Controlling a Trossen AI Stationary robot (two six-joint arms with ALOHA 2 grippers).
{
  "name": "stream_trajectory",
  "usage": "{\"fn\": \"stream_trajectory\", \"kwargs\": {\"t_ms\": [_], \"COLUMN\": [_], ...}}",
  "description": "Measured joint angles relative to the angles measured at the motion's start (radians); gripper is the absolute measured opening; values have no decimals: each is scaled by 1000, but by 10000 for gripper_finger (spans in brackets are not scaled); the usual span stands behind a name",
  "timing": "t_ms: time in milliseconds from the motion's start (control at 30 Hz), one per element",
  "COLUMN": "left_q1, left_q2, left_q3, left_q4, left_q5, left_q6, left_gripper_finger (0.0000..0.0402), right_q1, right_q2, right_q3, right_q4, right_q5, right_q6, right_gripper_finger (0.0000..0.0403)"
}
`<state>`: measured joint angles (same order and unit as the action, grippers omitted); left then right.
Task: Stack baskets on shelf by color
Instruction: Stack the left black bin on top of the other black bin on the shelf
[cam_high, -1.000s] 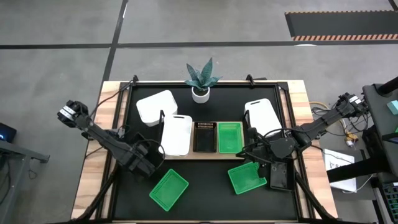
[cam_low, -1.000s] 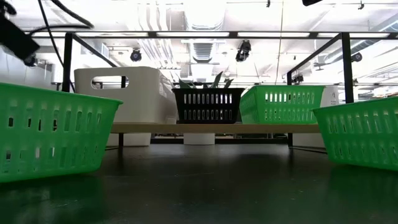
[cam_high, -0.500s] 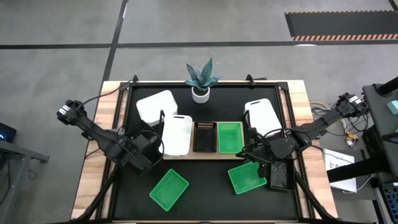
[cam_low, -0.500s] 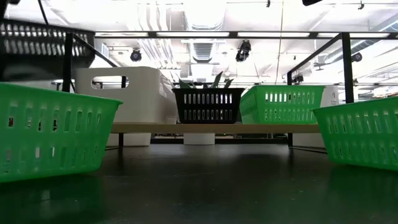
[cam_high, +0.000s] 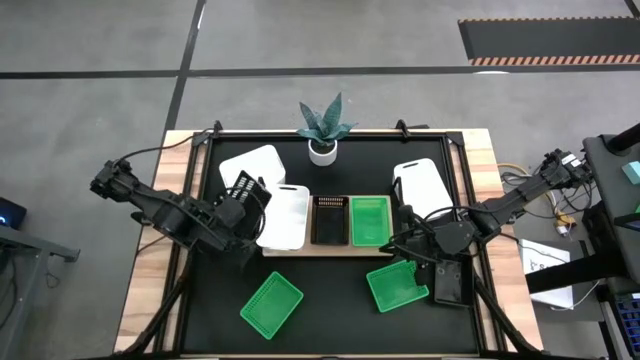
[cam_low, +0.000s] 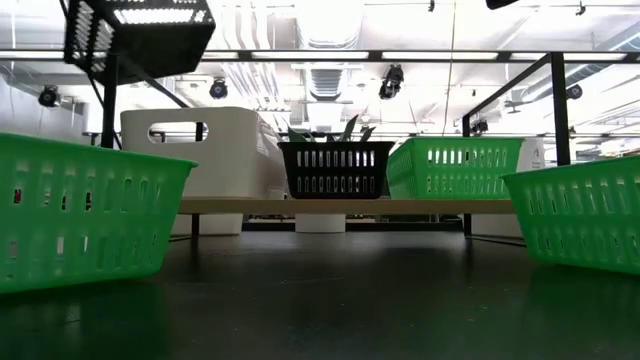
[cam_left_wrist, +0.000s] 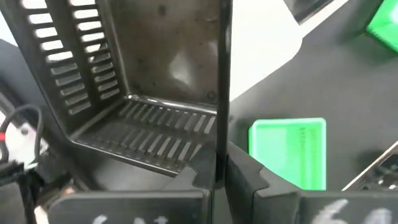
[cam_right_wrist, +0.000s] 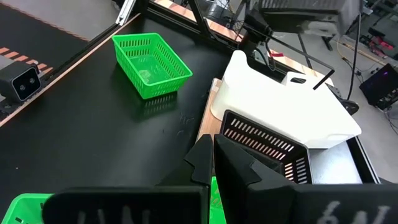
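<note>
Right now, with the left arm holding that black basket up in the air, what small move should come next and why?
Probably carry the lifted black basket in the left gripper sideways over the black basket on the shelf, since it hangs above the white baskets, not its own colour.

The left arm reaches in from the left edge of the counter, its gripper (cam_high: 243, 205) raised above the surface with jaws pinched together on the rim of a black basket (cam_high: 243, 190). The right arm stretches in from the right, its gripper (cam_high: 400, 243) high above the counter, jaws closed.
</note>
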<state>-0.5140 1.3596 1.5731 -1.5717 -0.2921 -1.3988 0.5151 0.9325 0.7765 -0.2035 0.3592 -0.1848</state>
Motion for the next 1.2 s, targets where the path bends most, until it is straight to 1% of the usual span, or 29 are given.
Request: {"fn": "stream_trajectory", "kwargs": {"t_ms": [100,267,367,500,567,767,933,1067,1200], "left_q1": [3,4,15,26,29,43,74,101,115], "left_q2": [12,54,91,152,188,281,334,357,357], "left_q3": [29,96,154,251,296,362,371,367,364], "left_q4": [16,119,224,372,427,577,606,608,638], "left_q5": [-37,-109,-136,-138,-138,-145,-127,-109,-88], "left_q6": [40,158,268,457,526,540,533,442,436], "left_gripper_finger": [1,1,1,1,1,1,1,1,1], "right_q1": [0,0,0,0,0,0,0,0,0], "right_q2": [0,0,0,0,0,-8,-16,-16,-16], "right_q3": [0,0,0,0,0,0,0,0,0], "right_q4": [0,-1,-1,0,-1,-56,-76,-75,-53], "right_q5": [0,0,0,0,0,0,1,1,6], "right_q6": [-11,-12,-9,-7,5,43,62,57,56], "right_gripper_finger": [9,9,9,9,9,9,9,9,9]}}
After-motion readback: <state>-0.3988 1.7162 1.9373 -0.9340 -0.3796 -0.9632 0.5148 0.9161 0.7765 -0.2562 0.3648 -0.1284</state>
